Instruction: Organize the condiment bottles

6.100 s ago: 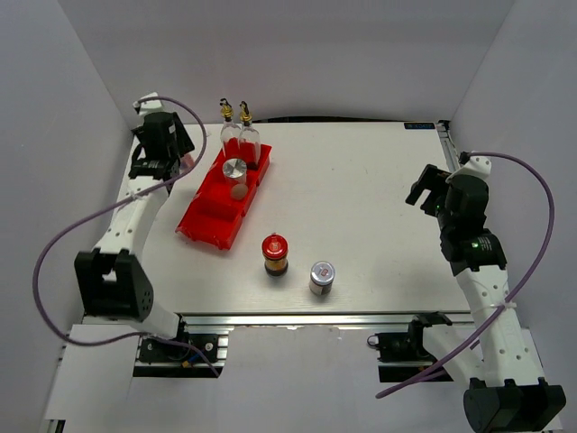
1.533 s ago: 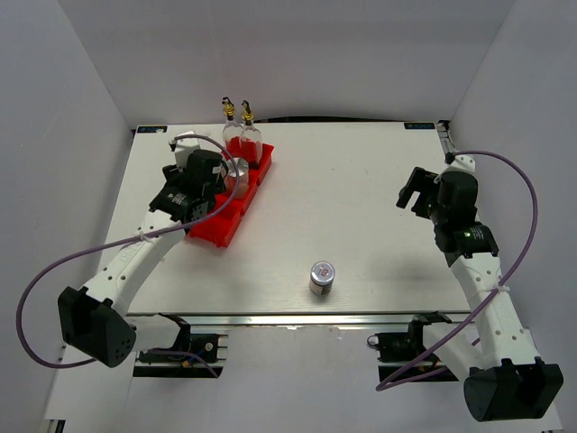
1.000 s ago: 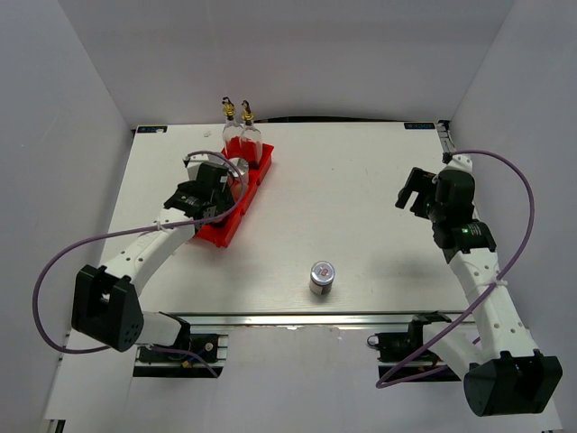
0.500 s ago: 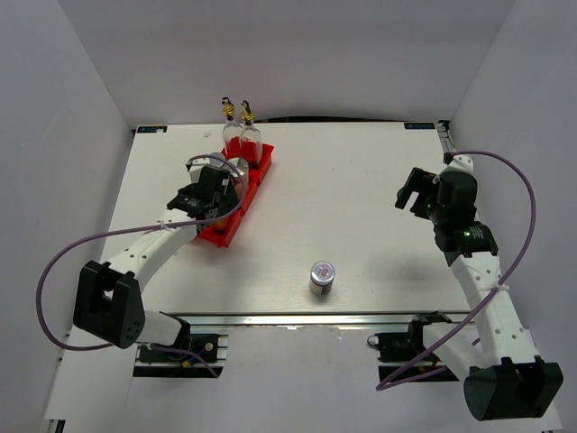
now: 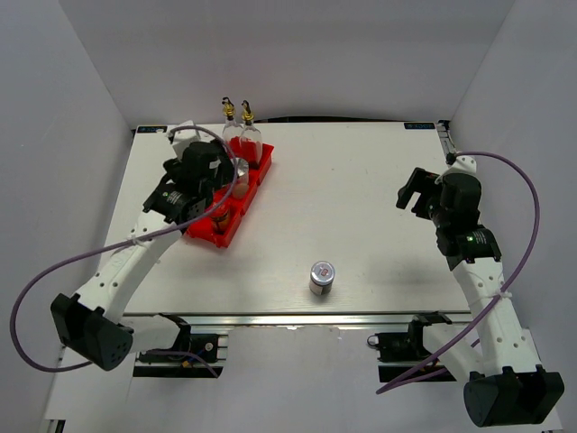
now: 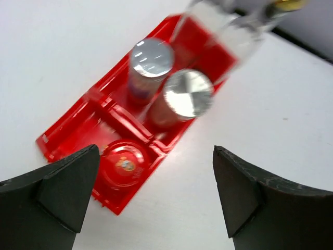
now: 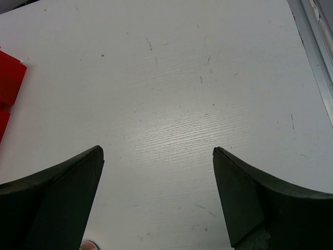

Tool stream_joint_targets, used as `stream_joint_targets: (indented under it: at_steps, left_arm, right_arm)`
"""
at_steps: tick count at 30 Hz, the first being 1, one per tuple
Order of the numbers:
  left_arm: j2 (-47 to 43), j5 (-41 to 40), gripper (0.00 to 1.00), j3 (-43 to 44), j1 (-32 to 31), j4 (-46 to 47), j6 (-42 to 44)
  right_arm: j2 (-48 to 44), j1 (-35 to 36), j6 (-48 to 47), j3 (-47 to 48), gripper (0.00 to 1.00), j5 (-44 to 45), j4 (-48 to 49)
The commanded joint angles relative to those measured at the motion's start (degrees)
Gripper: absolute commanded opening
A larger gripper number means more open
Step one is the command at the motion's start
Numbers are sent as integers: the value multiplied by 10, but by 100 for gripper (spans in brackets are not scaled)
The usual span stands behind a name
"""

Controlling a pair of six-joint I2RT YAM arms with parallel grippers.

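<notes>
Top: lone shaker (image 5: 321,276) on table (image 5: 361,180), well apart from tray (image 5: 225,242); cruets (image 5: 242,135) at tray's far end
Left wrist: left gripper (image 6: 155,156) jaws apart above tray; red-lidded jar (image 6: 125,162) in a near compartment, two silver-capped containers (image 6: 186,94) behind it
Right wrist: right gripper (image 7: 156,151) jaws apart over table

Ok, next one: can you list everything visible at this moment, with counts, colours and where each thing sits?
glass cruets: two, clear with gold spouts, upright at the tray's far end
shakers: two, silver-capped, side by side mid-tray
red-lidded jar: one, in a near-end tray compartment
silver-lidded jar: one, standing alone on the table near its front edge
tray: one, red, divided, far-left part of the table
table: one, white
left gripper: one, black fingers, open above the tray
right gripper: one, black fingers, open over bare table
cables: two, purple, one looping off each arm
</notes>
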Motion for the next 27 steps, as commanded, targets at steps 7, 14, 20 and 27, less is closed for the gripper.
stream_joint_targets:
  at_steps: [7,14,20,27]
  left_arm:
    - [120,129,98,102,-276,21,169]
    - [199,285,98,57,-340,53,206]
    - [228,366,98,10,-359,91,193]
    - [247,392,98,-3,-365,88,179]
  right_arm:
    - [-8,-1,-8,3,89,-37,20]
    - [-3,-1,-10,-1,89,-52,30]
    - [-2,-1,-8,-2,89,-69,27]
    - [-11,-1,-6,0,89,-67,25]
